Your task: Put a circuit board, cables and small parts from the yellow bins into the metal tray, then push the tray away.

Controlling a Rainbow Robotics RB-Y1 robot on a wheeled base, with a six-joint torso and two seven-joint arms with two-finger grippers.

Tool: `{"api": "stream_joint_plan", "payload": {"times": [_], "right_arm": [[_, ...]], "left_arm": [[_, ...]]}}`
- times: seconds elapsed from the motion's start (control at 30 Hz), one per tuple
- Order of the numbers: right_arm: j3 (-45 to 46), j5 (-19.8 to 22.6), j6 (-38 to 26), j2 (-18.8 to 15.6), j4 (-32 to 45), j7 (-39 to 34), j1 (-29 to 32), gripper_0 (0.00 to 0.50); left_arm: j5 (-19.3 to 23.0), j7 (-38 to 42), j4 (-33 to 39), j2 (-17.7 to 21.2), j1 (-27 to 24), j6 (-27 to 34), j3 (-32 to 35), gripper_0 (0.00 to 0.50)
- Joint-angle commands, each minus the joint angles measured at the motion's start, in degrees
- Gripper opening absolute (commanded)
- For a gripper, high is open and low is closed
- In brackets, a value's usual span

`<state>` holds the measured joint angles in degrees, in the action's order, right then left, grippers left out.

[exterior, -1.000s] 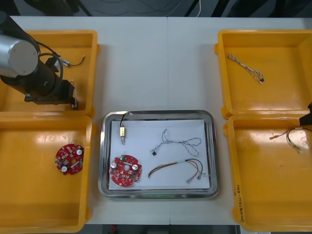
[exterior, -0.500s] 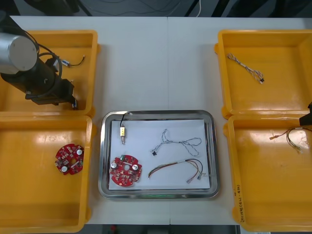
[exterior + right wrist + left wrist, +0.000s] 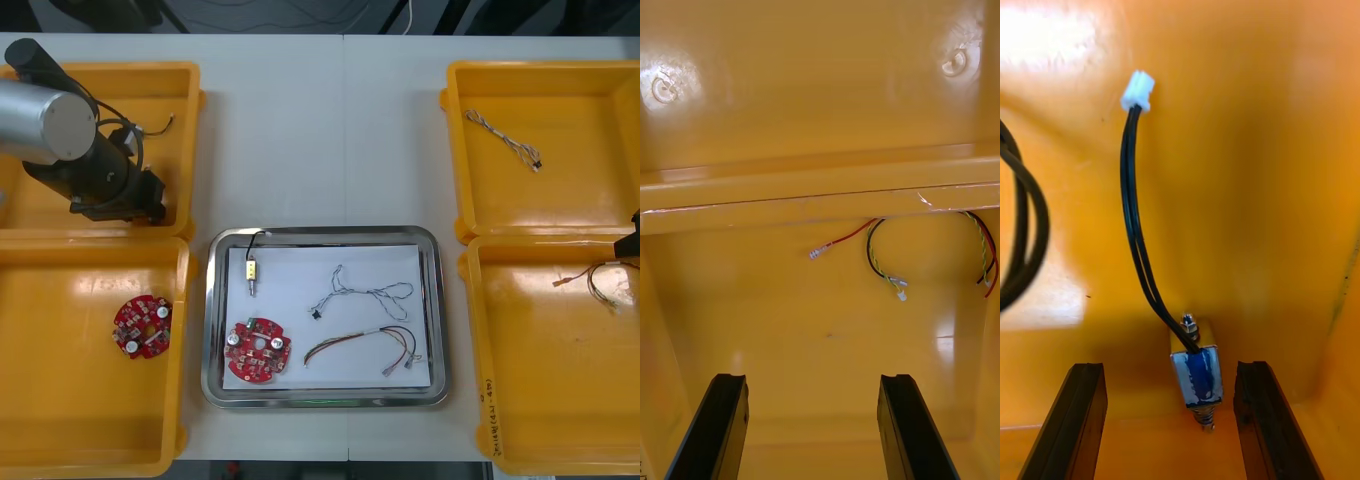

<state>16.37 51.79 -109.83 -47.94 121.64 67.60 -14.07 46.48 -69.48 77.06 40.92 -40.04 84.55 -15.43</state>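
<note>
My left gripper (image 3: 1171, 367) is open inside the far left yellow bin (image 3: 185, 110), its fingers standing either side of a small metal part (image 3: 1196, 375) without touching it. A black cable (image 3: 1135, 225) runs from that part to a white plug. In the front view the left arm (image 3: 95, 165) covers this spot. My right gripper (image 3: 811, 381) hangs open and holds nothing over the near right bin (image 3: 540, 400), above a red and yellow cable (image 3: 880, 259). The metal tray (image 3: 215, 390) holds a circuit board (image 3: 258, 350), a small metal part (image 3: 252, 276), a blue and white cable (image 3: 362, 294) and a red and yellow cable (image 3: 362, 342).
A second circuit board (image 3: 142, 325) lies in the near left bin (image 3: 90, 420). The far right bin (image 3: 580, 200) holds a blue and white cable (image 3: 505, 140). Another loop of black cable (image 3: 1022, 225) lies beside the left gripper. Bare table (image 3: 320, 130) stretches beyond the tray.
The left arm has shifted a little to the right and turned within the far left bin. The right arm and the tray's contents have not moved.
</note>
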Motion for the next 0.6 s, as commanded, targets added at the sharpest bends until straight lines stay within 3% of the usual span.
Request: {"api": "stream_joint_plan", "payload": {"times": [0.03,0.2,0.23,0.27,0.3,0.37,0.43,0.6], "right_arm": [[1.9,0.5,-0.2,-2.2,1.8,0.7,0.4,0.5],[1.9,0.5,-0.2,-2.2,1.8,0.7,0.4,0.5],[1.9,0.5,-0.2,-2.2,1.8,0.7,0.4,0.5],[2.0,0.5,-0.2,-2.2,1.8,0.7,0.4,0.5],[1.9,0.4,-0.2,-2.2,1.8,0.7,0.4,0.5],[1.9,0.4,-0.2,-2.2,1.8,0.6,0.4,0.5],[1.9,0.5,-0.2,-2.2,1.8,0.6,0.4,0.5],[1.9,0.5,-0.2,-2.2,1.8,0.6,0.4,0.5]], "left_arm": [[0.4,7.1,0.3,-0.3,-2.8,-0.7,-0.9,0.5],[0.0,7.2,0.1,-0.3,-2.8,-1.5,-1.6,0.5],[0.1,7.2,0.1,-0.3,-2.8,-1.5,-1.6,0.469],[0.1,7.2,0.1,-0.3,-2.7,-1.5,-1.6,0.39],[0.0,7.2,0.1,-0.3,-2.8,-1.6,-1.6,0.342],[0.1,7.2,0.1,-0.3,-2.8,-1.8,-1.6,0.139],[0.4,7.2,0.1,-0.2,-2.8,-1.8,-1.6,0.001],[0.4,7.2,0.1,-0.3,-2.7,-2.0,-1.6,0.0]]}}
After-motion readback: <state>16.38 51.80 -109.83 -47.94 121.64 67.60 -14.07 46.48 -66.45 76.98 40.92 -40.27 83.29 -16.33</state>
